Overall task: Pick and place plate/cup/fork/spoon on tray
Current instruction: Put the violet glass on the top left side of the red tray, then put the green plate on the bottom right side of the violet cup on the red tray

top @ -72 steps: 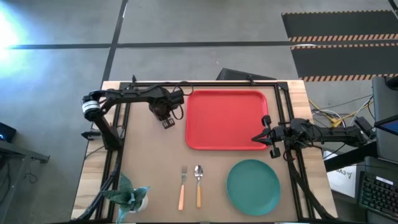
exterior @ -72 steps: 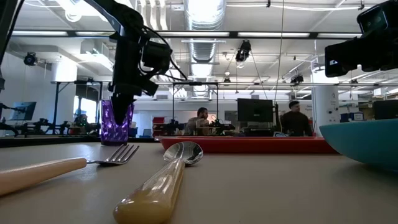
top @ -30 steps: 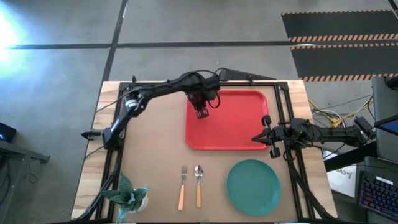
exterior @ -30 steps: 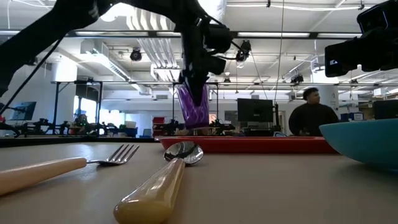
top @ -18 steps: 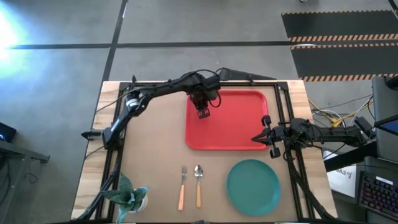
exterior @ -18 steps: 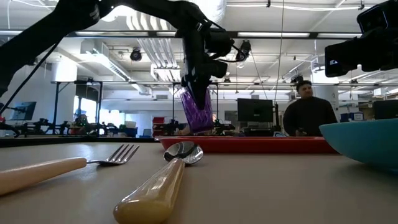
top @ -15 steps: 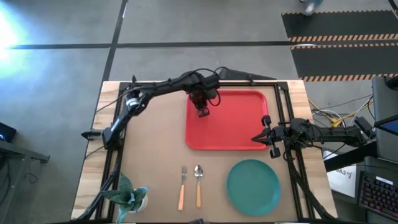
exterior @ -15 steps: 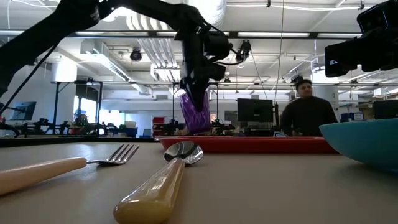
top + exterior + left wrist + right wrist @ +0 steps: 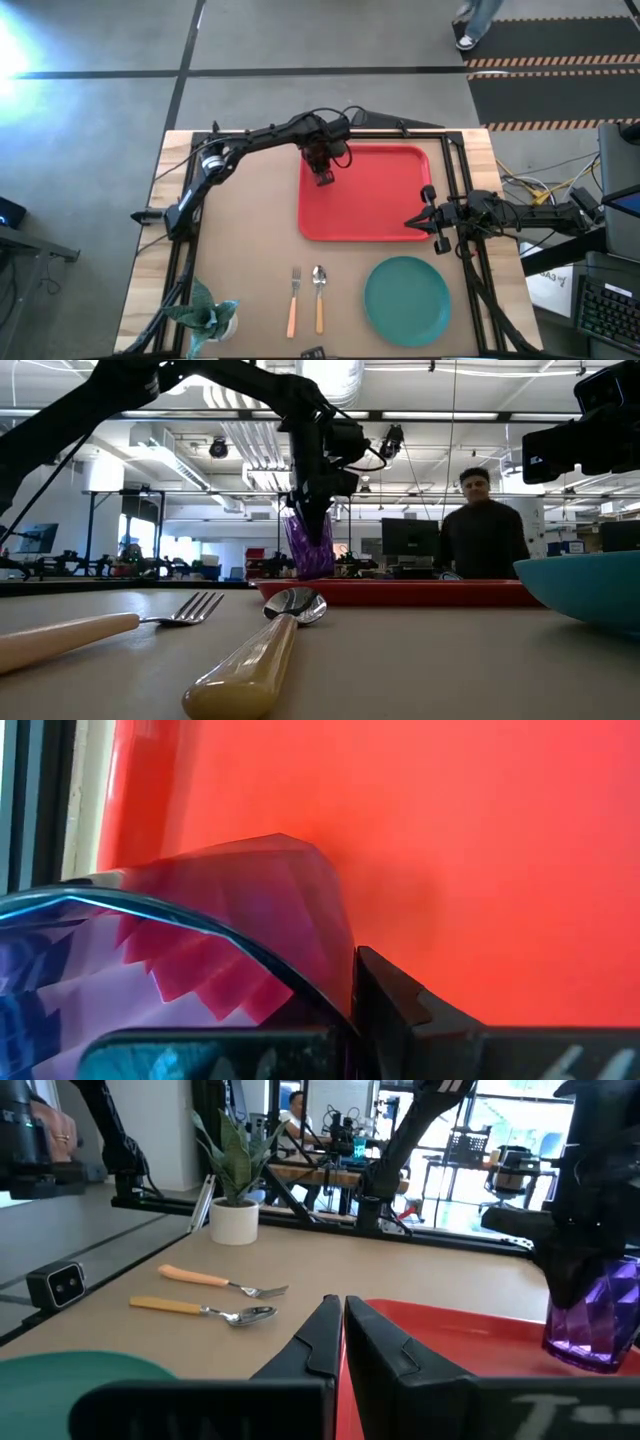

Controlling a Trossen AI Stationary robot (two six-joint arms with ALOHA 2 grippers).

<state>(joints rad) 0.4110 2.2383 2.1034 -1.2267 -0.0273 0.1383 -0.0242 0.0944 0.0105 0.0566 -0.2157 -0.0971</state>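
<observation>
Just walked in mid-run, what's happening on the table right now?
The left gripper grips the small dark purple translucent cup at the far-left corner of the large red plastic tray, low over or on it. The right gripper waits shut at the tray's right edge. The teal plate, fork and spoon lie untouched.
</observation>
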